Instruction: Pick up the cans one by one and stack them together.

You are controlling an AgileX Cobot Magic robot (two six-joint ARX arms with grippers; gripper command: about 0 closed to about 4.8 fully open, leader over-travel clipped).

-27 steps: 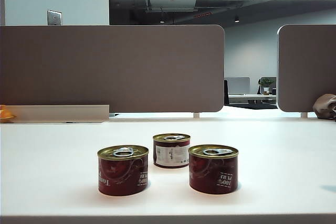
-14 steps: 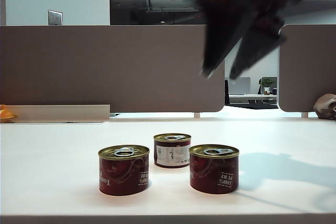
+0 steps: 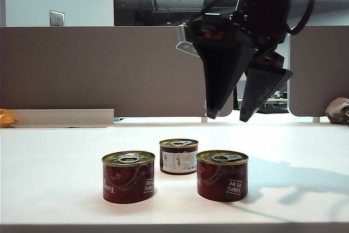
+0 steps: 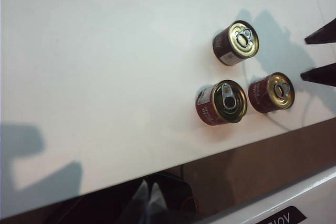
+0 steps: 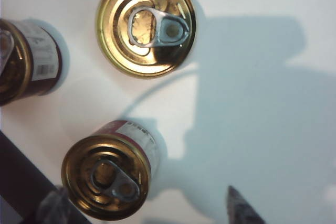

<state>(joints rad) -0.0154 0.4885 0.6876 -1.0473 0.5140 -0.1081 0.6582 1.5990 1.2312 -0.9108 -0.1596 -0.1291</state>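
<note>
Three cans with dark red labels and gold pull-tab lids stand close together on the white table: the left front can (image 3: 128, 177), the back can (image 3: 179, 156) with a white label panel, and the right front can (image 3: 222, 175). My right gripper (image 3: 227, 117) hangs open in the air above the right front can, touching nothing. In the right wrist view its fingers (image 5: 239, 209) spread wide beside one can (image 5: 107, 177), with a second can (image 5: 146, 24) farther off. My left gripper (image 4: 148, 203) is shut and empty, back past the table's edge, far from the cans (image 4: 223, 103).
Grey partition panels (image 3: 117, 72) stand behind the table. An orange object (image 3: 5, 118) lies at the far left edge and a brown bundle (image 3: 338, 110) at the far right. The table's front edge (image 3: 174, 226) runs just before the front cans.
The right arm, out of sight a second ago, has swung in from above and come down over the cans with open jaws. The cans have not moved.
</note>
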